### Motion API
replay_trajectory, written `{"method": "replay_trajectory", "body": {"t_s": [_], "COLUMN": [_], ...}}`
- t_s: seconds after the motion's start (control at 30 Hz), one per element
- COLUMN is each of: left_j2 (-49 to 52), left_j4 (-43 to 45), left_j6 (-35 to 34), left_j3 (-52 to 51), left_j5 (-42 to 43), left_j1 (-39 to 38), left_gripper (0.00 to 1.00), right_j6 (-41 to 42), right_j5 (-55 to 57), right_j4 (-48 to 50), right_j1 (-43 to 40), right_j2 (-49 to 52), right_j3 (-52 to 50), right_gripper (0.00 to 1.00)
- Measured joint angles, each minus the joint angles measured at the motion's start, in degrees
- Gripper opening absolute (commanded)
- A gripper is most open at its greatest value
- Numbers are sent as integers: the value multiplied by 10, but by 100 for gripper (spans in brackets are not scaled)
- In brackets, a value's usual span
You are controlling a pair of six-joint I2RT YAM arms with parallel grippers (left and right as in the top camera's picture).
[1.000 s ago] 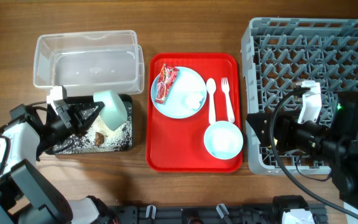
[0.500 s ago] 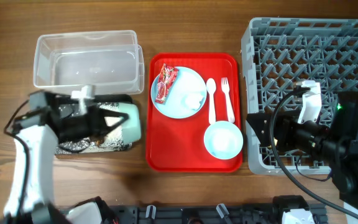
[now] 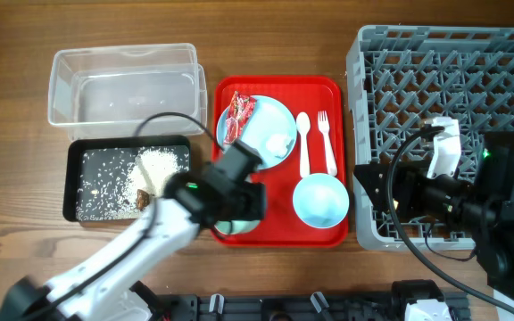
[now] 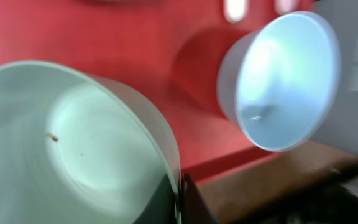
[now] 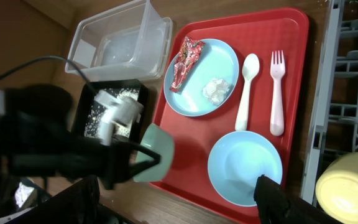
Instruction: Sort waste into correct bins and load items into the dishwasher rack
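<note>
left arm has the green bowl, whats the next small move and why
Probably lower the mint-green bowl onto the red tray. The left gripper is shut on its rim. The bowl looks almost empty inside, with rice lying in the black tray. It hangs over the red tray's near-left corner, short of the rack. Staying left of the light-blue bowl seems wise.

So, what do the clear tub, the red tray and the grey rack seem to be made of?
The clear tub looks like thin plastic, see-through and glossy; the wood shows through its walls. The red tray is probably moulded plastic, smooth, with a soft sheen and a rounded rim. The grey rack seems to be rigid plastic, matte, moulded as an open lattice.
</note>
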Motion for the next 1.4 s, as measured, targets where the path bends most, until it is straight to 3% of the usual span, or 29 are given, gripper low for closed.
{"method": "replay_trajectory", "body": {"t_s": [0.17, 0.3, 0.4, 0.6, 0.7, 0.8, 0.9, 1.17, 1.4], "left_j2": [59, 66, 66, 59, 64, 113, 175, 296, 350], "left_j4": [46, 7, -50, -50, -42, 10, 55, 127, 164], "left_j6": [-56, -68, -61, 12, 48, 90, 121, 184, 195], "left_j3": [0, 16, 79, 209, 215, 215, 215, 215, 215], "left_j5": [-84, -108, -124, -157, -167, -154, -141, -136, -140], "left_j1": [-55, -57, -57, -26, 41, 131, 172, 172, 172], "left_gripper": [49, 59, 73, 75, 72, 71, 71, 72, 63], "right_j6": [0, 0, 0, 0, 0, 0, 0, 1, 9], "right_j5": [0, 0, 0, 0, 0, -1, -2, -2, -2], "right_j4": [0, 0, 0, 0, -2, -4, -5, -6, -9], "right_j1": [0, 0, 0, 0, 0, 0, 0, 0, 0], "right_j2": [0, 0, 0, 0, 0, 1, 3, 26, 47], "right_j3": [0, 0, 0, 0, 0, 0, 0, 0, 0], "right_gripper": [82, 82, 82, 82, 82, 82, 82, 82, 81]}}
